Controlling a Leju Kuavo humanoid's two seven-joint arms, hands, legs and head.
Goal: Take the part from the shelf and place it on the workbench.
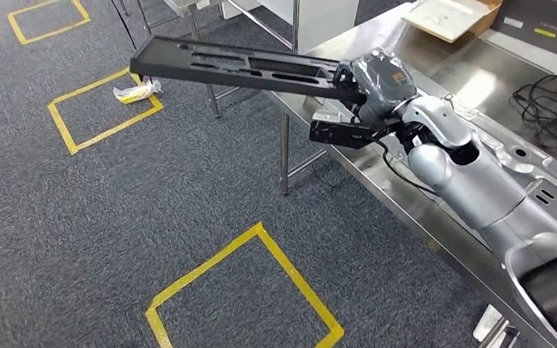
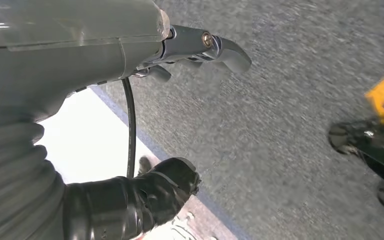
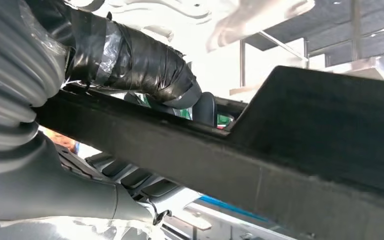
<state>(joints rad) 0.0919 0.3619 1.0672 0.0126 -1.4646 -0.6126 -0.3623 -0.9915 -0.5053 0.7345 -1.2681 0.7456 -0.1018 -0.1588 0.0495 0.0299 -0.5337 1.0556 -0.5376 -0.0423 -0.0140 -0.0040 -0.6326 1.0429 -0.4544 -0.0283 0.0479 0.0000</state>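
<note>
Right robot hand (image 1: 377, 80) grips one end of the long black part (image 1: 239, 67), thumb over its upper edge and fingers underneath, as the right wrist view shows. The part (image 3: 300, 150) is a flat panel with long slots, and it sticks out to the left from the hand, hanging in the air over the grey carpet (image 1: 152, 196). Its held end sits above the near-left edge of the steel counter (image 1: 479, 80), not resting on it.

Left robot hand (image 2: 145, 195) hangs over the carpet in the left wrist view, its fingers apart and nothing in them.

On the counter, a pale shaped metal sheet (image 1: 544, 181) lies at the right, a coil of black cable (image 1: 551, 101) lies beyond it, and an open cardboard box (image 1: 453, 16) sits at the far end. Yellow tape squares (image 1: 105, 109) mark the carpet, and a small clear bag (image 1: 136, 90) lies on one at the far left.
</note>
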